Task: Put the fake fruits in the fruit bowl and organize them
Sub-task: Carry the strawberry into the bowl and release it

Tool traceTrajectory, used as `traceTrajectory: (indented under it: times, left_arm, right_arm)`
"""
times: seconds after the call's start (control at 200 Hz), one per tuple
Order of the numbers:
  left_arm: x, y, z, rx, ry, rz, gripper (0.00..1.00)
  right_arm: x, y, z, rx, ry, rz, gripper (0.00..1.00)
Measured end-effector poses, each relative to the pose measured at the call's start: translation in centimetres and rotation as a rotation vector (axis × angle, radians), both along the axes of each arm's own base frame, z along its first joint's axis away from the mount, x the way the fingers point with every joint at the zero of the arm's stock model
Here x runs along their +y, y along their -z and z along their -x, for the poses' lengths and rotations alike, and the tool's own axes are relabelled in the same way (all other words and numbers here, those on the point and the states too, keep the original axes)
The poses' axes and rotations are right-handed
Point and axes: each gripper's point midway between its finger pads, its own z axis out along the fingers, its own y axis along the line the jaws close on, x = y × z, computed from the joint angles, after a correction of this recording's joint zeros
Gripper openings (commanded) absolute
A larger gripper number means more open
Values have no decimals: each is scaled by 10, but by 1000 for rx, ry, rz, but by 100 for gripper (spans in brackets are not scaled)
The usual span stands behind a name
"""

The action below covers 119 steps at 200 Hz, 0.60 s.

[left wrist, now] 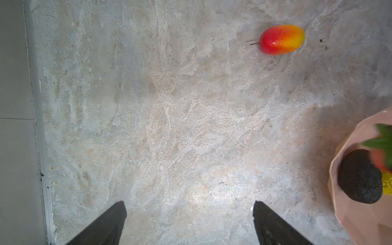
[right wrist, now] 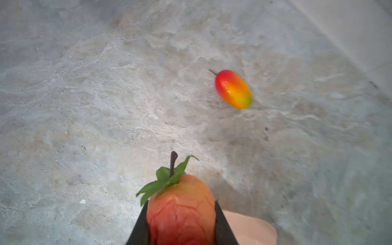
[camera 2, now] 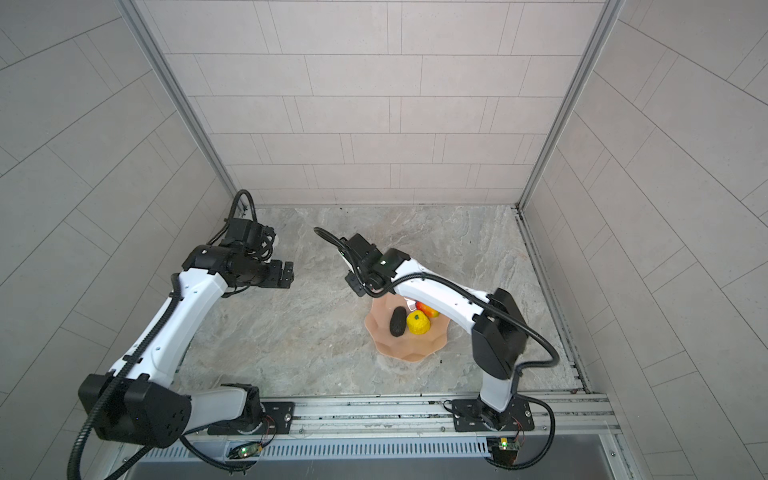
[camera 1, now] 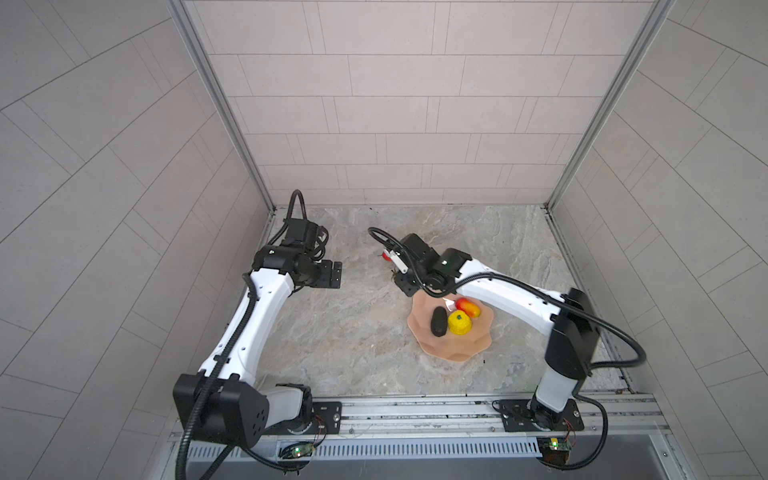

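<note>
Three glossy plastic fruits (camera 1: 459, 323) lie in the scalloped peach-pink bowl (camera 1: 453, 353). The right gripper (right wrist: 181, 204) clamps the leafy red-orange peach (right wrist: 180, 195) by its body. One red-yellow mango (right wrist: 233, 89) lies on the bench (left wrist: 169, 106), not yet collected. The left gripper (left wrist: 188, 203) is spread, empty.

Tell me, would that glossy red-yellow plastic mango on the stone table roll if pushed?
Probably: the glossy red-yellow plastic mango is a smooth oval, so it should roll. Its shiny skin may slip when gripped.
</note>
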Motion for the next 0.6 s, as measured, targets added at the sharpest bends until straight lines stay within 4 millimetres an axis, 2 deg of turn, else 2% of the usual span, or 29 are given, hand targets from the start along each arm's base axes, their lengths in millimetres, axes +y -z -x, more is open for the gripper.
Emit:
traceTrajectory:
  times: [0.08, 0.175, 0.285, 0.385, 0.596]
  left_arm:
    - [0, 0, 0, 0, 0, 1, 100]
    - [-1, 0, 0, 1, 2, 5, 100]
    - [-1, 0, 0, 1, 4, 8, 100]
    - [-2, 0, 0, 1, 5, 10, 100]
    - [-2, 0, 0, 1, 5, 11, 100]
  right_arm:
    - [-32, 9, 4, 0, 52, 31, 10]
    - [-66, 39, 7, 41, 117, 90, 9]
    - [-94, 69, 11, 95, 167, 149, 9]
    - [-104, 77, 11, 105, 187, 168, 9]
    - [-105, 83, 9, 89, 194, 158, 9]
